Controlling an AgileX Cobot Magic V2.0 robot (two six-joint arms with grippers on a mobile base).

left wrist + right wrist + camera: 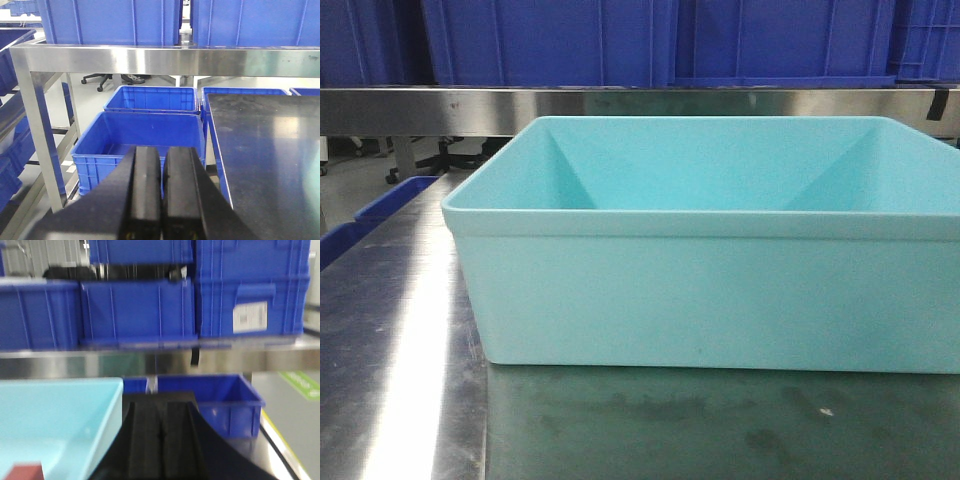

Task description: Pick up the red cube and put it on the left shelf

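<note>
Steel table, one teal bin, one red cube

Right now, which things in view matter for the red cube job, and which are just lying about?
Job:
- red cube, lying in the teal bin
- right gripper and left gripper, both shut, holding nothing
- steel shelf, likely the target

Lying about:
- blue crates on the shelf and lower down
- office chair base
</note>
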